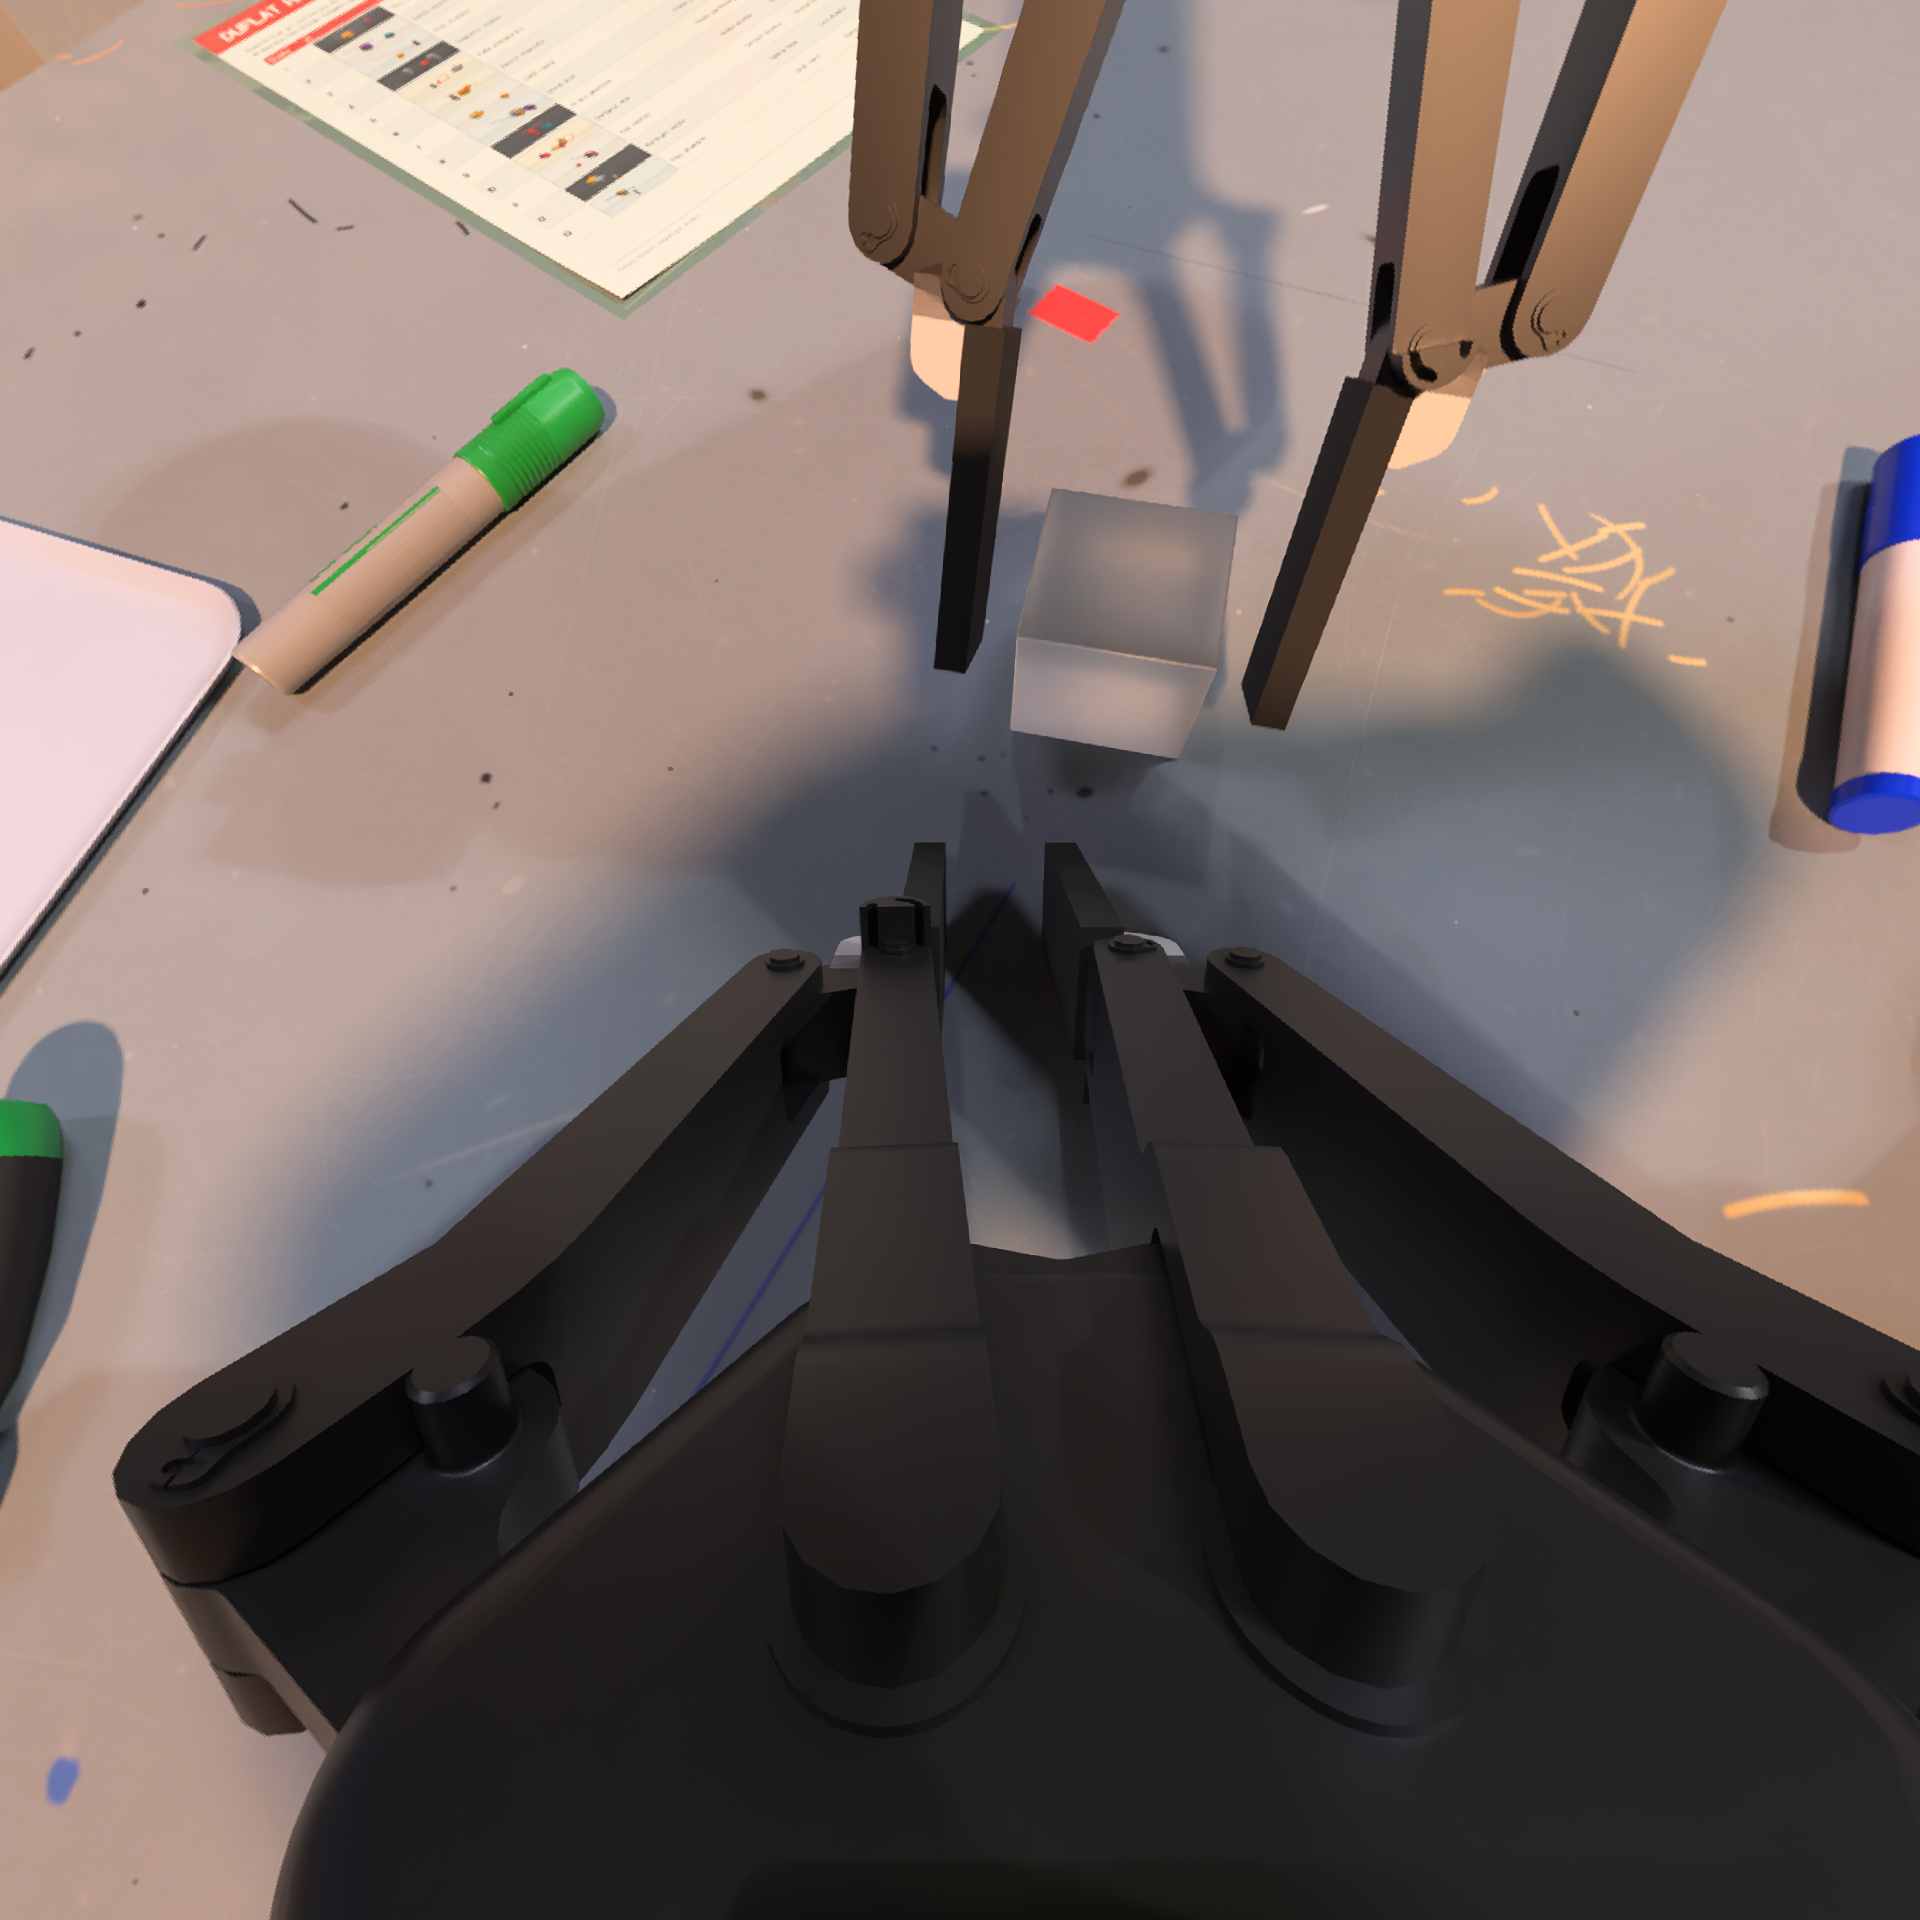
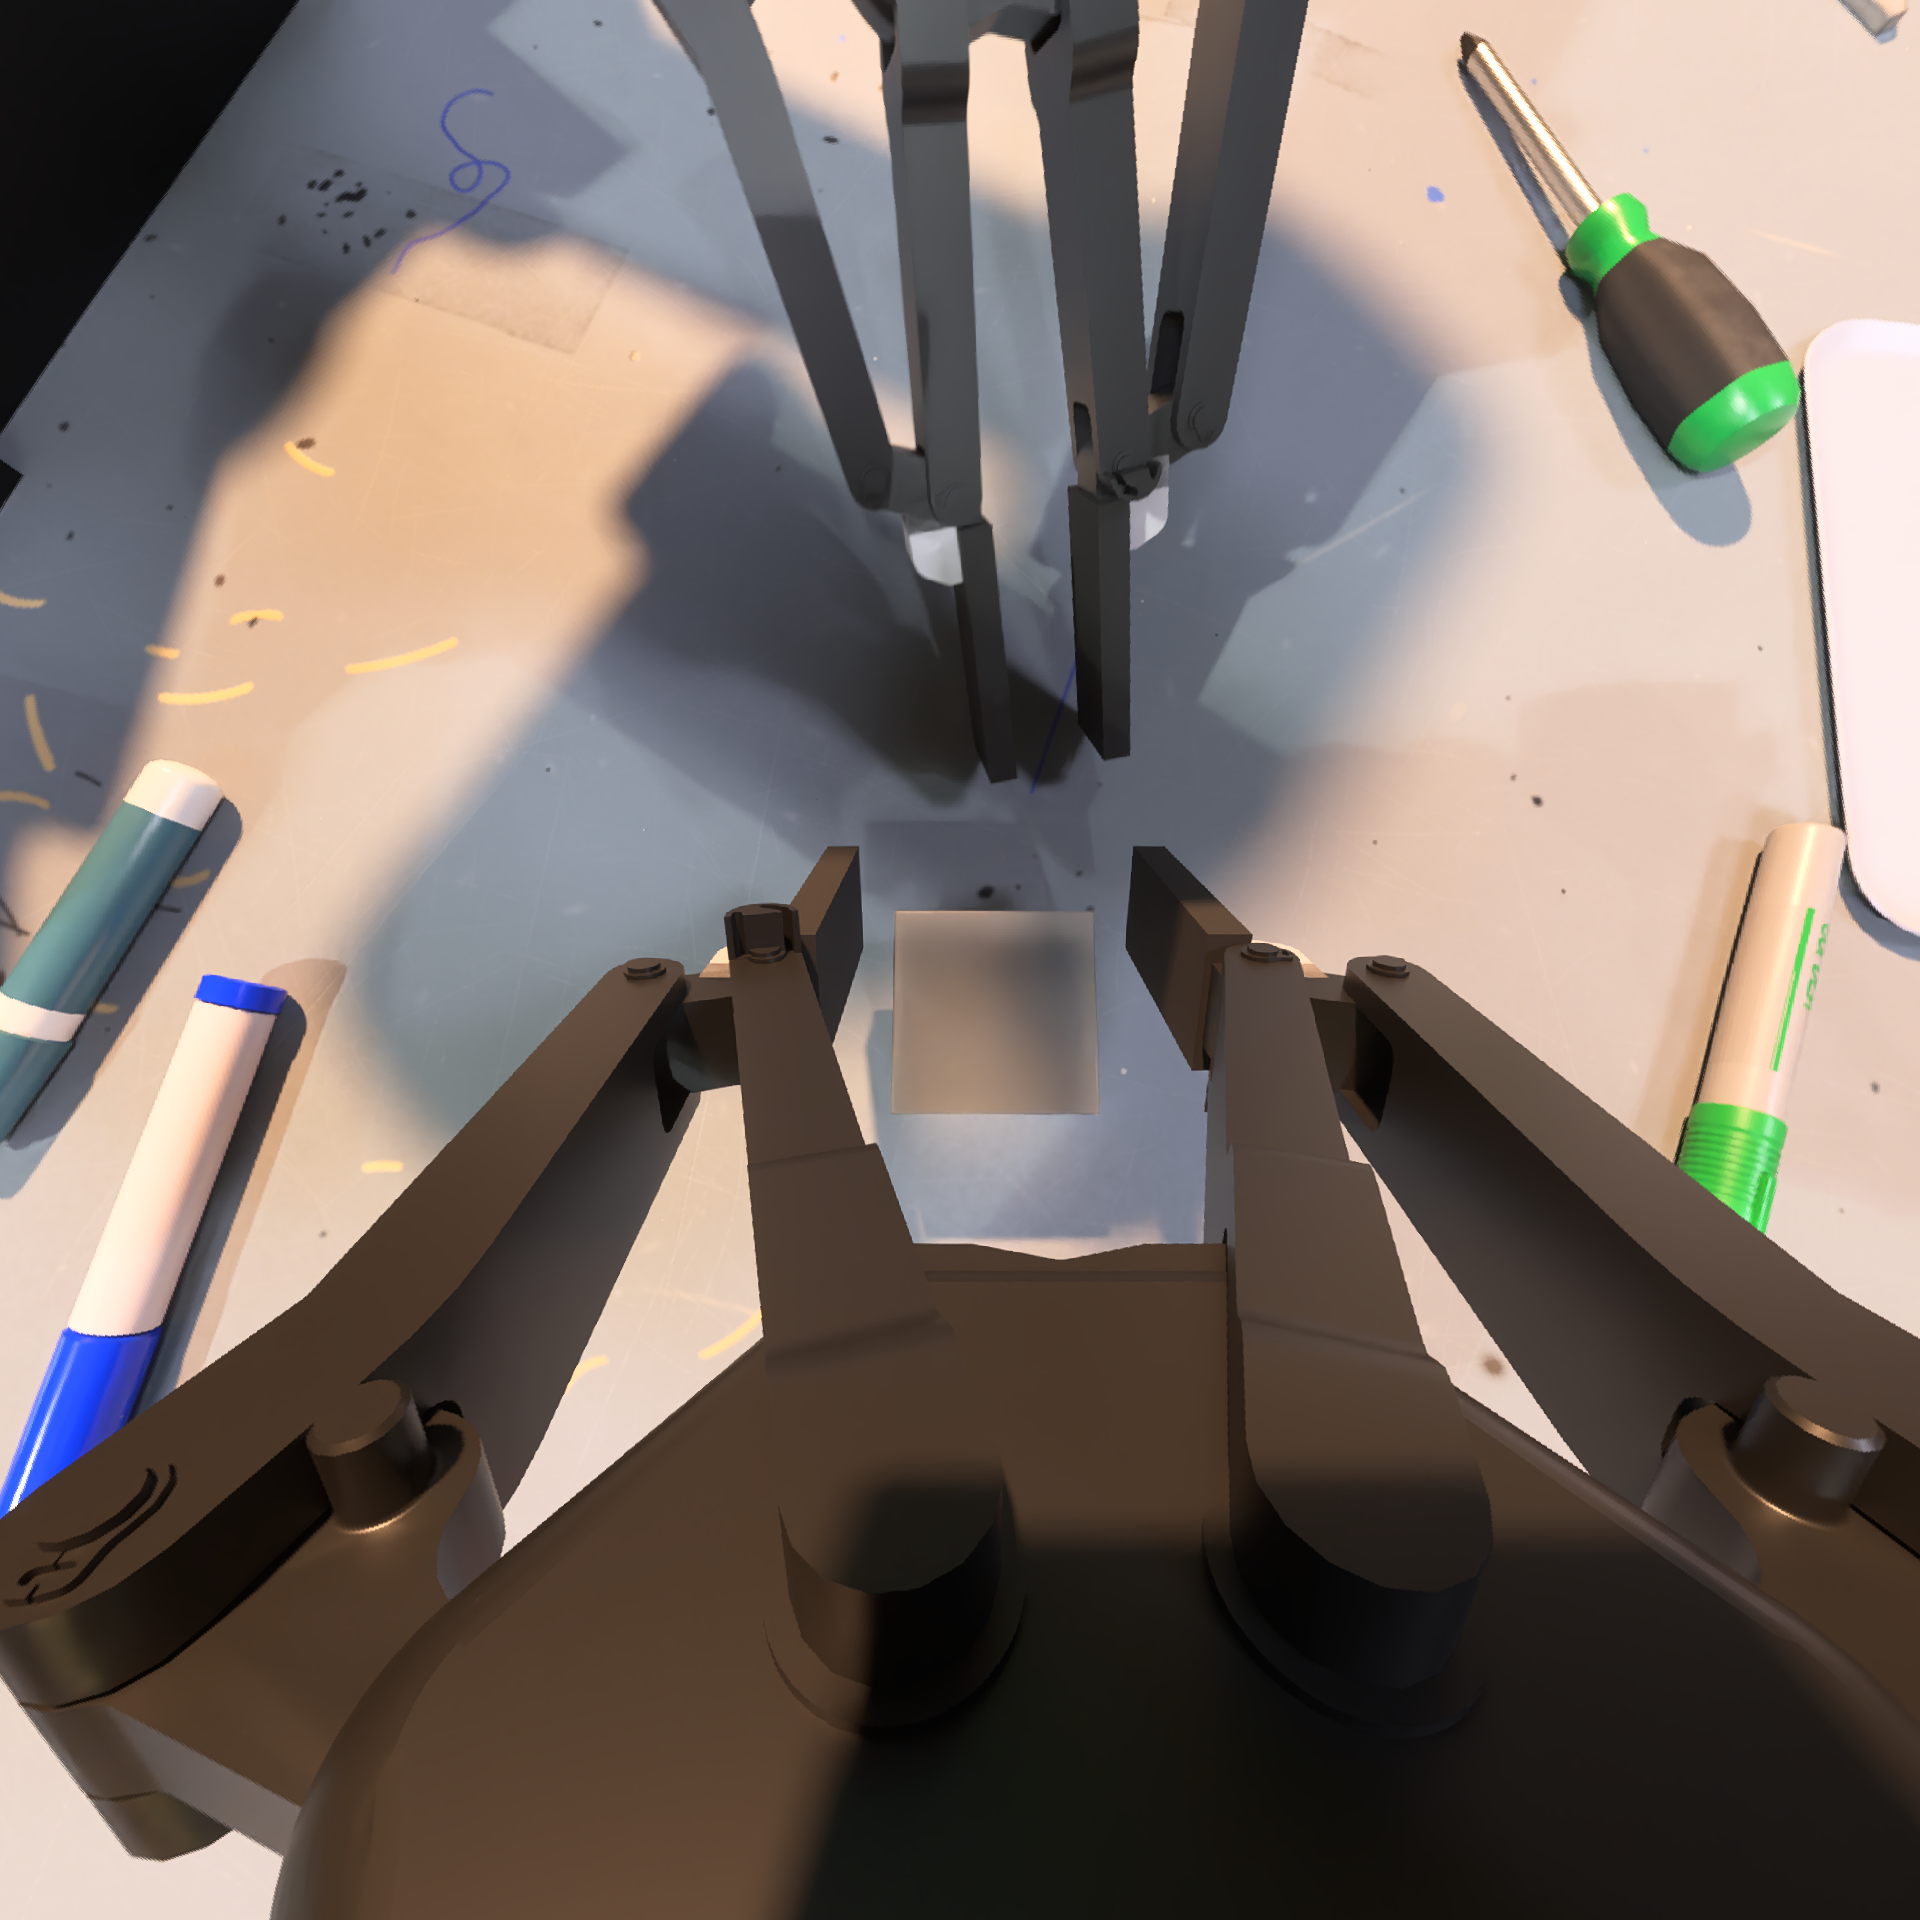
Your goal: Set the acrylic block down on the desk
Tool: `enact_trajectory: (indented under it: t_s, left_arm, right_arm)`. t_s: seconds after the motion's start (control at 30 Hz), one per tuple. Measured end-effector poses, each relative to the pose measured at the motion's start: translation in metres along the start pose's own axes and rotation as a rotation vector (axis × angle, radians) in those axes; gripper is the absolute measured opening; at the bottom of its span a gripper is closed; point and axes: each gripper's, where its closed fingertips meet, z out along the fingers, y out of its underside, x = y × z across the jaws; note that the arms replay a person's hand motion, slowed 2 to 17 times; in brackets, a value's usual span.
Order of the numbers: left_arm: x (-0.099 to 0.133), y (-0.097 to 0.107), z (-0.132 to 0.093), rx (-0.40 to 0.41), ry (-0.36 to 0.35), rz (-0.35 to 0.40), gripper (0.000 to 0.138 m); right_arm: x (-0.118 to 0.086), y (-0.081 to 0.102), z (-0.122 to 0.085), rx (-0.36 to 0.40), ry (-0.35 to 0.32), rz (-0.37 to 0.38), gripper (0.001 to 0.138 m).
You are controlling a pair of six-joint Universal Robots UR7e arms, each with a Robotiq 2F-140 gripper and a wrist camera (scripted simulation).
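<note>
The grey, scuffed surface (image 1: 312,935) is shown marked with orange scribbles and dark specks, and crossed by broad shadows of the arms. A printed sheet (image 1: 582,125) is seen lying at the far left of the left wrist view, and the rounded corner of a white tray (image 1: 94,665) is seen at that view's left edge. The right tool (image 2: 995,883) is seen with its jaws spread wide on either side of the acrylic block (image 2: 994,1010), a clear gap being left at each side. The left tool (image 1: 995,862) is seen just beside the block with its jaws drawn narrow and nothing between them. A screwdriver (image 2: 1673,322) with a black and green handle is seen at the upper right of the right wrist view. A green-capped marker (image 1: 426,530), a blue-capped marker (image 2: 156,1226) and a teal marker (image 2: 94,935) are seen lying well apart from the block. The acrylic block, frosted and cube-shaped, is seen resting on the surface between the right tool's fingers (image 1: 961,540), touched by neither. A small red patch (image 1: 1073,312) is seen on the surface beyond the block.
</note>
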Motion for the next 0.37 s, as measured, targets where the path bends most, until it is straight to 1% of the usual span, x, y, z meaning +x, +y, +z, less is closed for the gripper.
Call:
enact_trajectory:
  t_s: [0.17, 0.37]
  left_arm:
    - [0.006, -0.003, 0.004, -0.013, -0.019, -0.048, 0.036]
    - [0.015, -0.01, 0.01, -0.003, -0.059, -0.141, 0.054]
  right_arm:
    - [0.001, -0.006, 0.005, -0.003, -0.012, -0.012, 0.068]
    - [0.0, -0.007, 0.014, -0.019, -0.02, -0.02, 0.068]
